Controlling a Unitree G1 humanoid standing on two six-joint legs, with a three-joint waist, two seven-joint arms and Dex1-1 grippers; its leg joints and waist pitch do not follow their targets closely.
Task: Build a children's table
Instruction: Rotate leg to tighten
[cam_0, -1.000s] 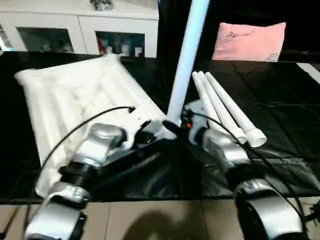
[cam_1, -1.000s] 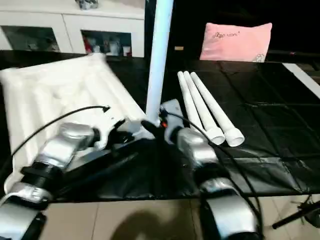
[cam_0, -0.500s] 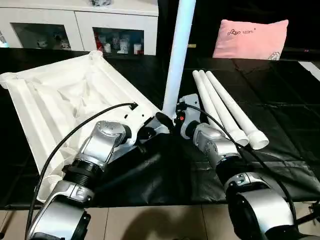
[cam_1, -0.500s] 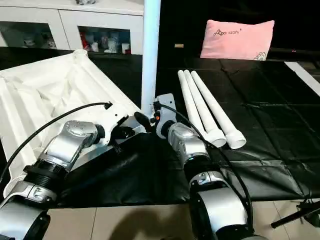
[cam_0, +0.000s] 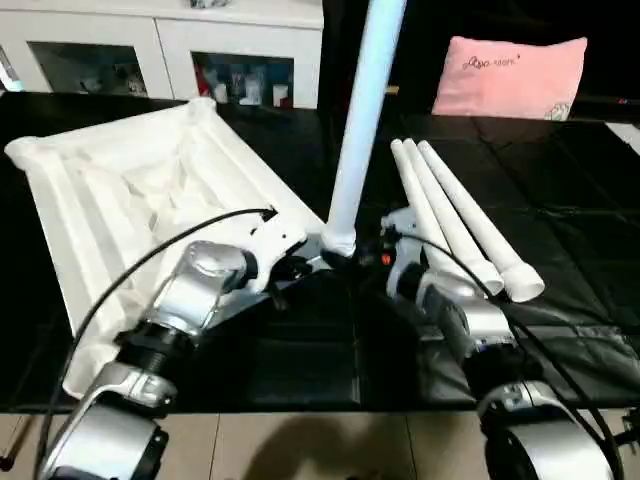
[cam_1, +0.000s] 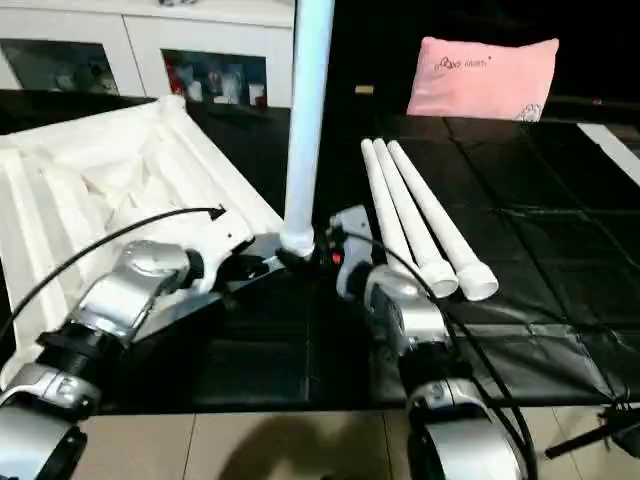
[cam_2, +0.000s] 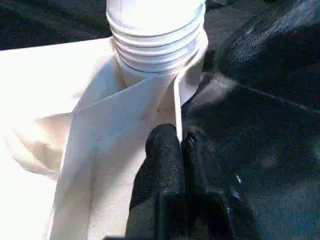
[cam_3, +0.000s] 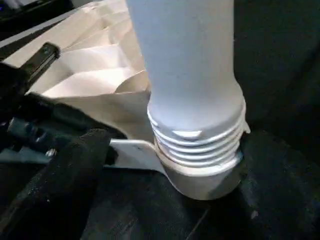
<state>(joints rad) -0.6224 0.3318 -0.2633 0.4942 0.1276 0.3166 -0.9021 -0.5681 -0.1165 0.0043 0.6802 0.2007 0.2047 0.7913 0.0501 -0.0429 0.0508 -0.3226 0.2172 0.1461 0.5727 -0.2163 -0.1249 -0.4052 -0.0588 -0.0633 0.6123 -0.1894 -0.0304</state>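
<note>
Change: the right gripper (cam_3: 65, 175) has let go of the leg (cam_0: 362, 120); its fingers are still beside the leg's base.
Leg: upright in the corner socket (cam_3: 205, 182) of the top (cam_0: 150, 200), threads still showing above the socket.
Top: white, underside up, ribs showing, on the left half of the black worktop (cam_0: 560, 200), its near right corner toward the worktop's middle.
Left gripper (cam_2: 175, 165): fingers pinched together on the top's thin rim (cam_2: 176, 105), just beside the socket.
Right gripper: one black finger (cam_3: 75, 165) shows, apart from the leg and just beside the socket; from the pictures it cannot be told how wide it stands, and nothing is in its grasp.
Spare legs (cam_0: 460, 215): three, lying side by side and touching, right of the upright leg, wide ends toward the worktop's near edge.
Pillow (cam_0: 512, 75): pink, at the worktop's far right edge.
Cabinet (cam_0: 160, 50): white with glass doors, behind the far left edge.
</note>
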